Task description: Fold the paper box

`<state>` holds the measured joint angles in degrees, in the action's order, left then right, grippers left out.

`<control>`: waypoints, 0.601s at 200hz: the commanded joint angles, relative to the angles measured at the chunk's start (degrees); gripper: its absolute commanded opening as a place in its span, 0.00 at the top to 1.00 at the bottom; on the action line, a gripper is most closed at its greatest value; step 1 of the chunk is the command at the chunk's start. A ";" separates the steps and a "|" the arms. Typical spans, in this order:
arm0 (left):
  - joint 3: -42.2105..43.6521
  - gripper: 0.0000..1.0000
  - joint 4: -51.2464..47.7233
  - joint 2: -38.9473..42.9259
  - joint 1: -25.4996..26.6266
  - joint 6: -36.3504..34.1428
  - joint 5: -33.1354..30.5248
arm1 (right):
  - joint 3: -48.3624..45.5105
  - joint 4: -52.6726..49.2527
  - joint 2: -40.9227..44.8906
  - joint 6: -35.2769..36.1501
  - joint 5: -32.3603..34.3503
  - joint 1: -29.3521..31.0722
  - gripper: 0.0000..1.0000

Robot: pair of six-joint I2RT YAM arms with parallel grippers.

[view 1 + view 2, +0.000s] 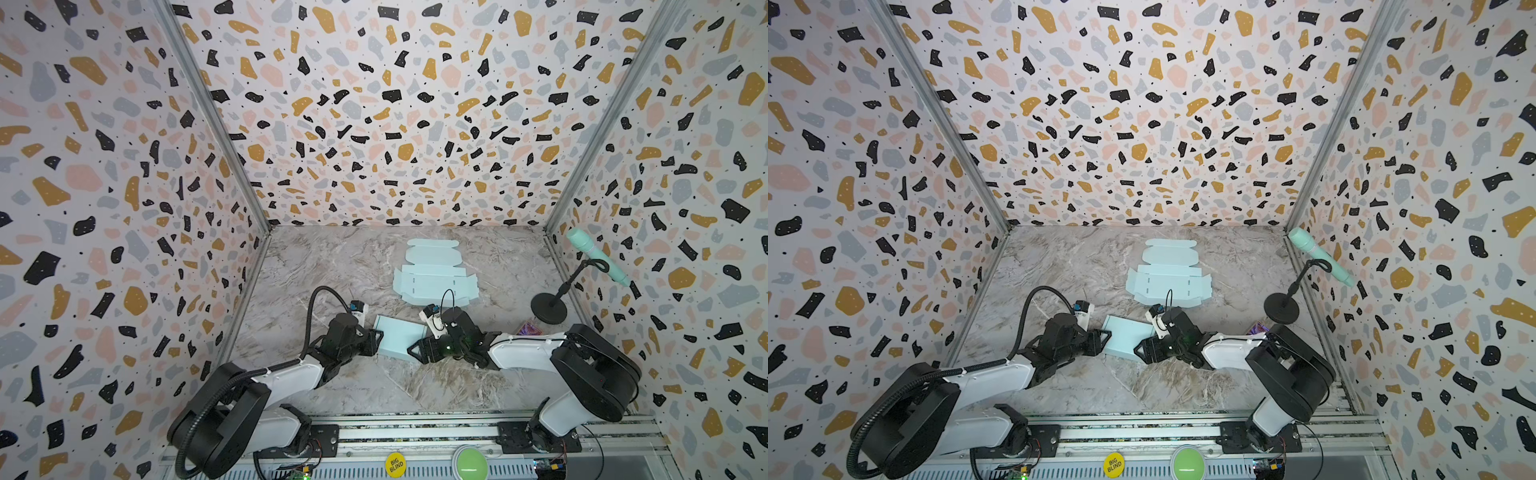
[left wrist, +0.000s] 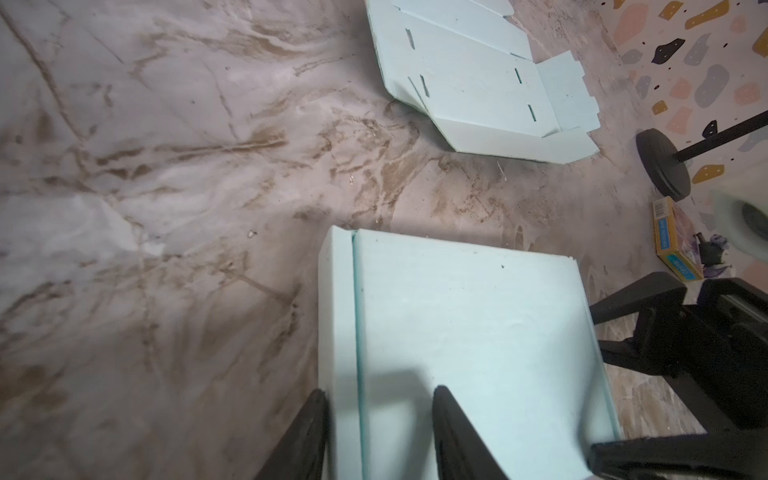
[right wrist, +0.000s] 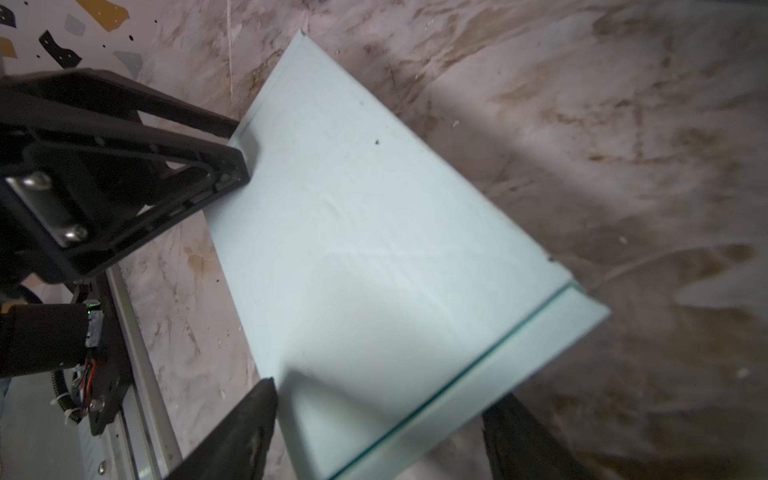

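Right, the paper box is lying closed and flat on the marble-patterned table, near the front and about the middle, sitting slightly askew in both top views. One arm is at each short end of it.

Over to the left gripper: it's at the box's left end. In the left wrist view its fingers are apart. One runs along the box's side edge and the other hangs over the lid, throwing a shadow on it. A narrow strip runs down one short edge of the box, set off by a dark seam.

Now the right gripper, down at the box's near right corner. From its own wrist camera the fingers are spread wide with the box's end between them. One tip is right at the box's edge and the other is partly hidden behind the strip's corner. Whether they're squeezing, I cannot tell. That view is fairly sharp along the box's edges.

Behind the box, well apart, a second pale blue box blank lies unfolded, slots and flaps showing. Off to the right a mint microphone leans on its stand, whose round black base sits on the table. A small printed carton lies just beside that base. On the front rail are a yellow "BIG BLIND" disc and a green button.
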<state>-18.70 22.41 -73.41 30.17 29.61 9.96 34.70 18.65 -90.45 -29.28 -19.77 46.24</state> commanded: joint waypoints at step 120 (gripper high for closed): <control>0.40 0.66 8.09 -0.92 -7.06 3.63 -4.87 | 28.30 -2.45 -19.78 6.94 -6.48 0.87 0.25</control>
<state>-16.97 25.80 -72.73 23.14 32.64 0.32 58.50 12.86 -108.49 -23.92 -20.38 45.43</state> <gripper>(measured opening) 0.339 0.750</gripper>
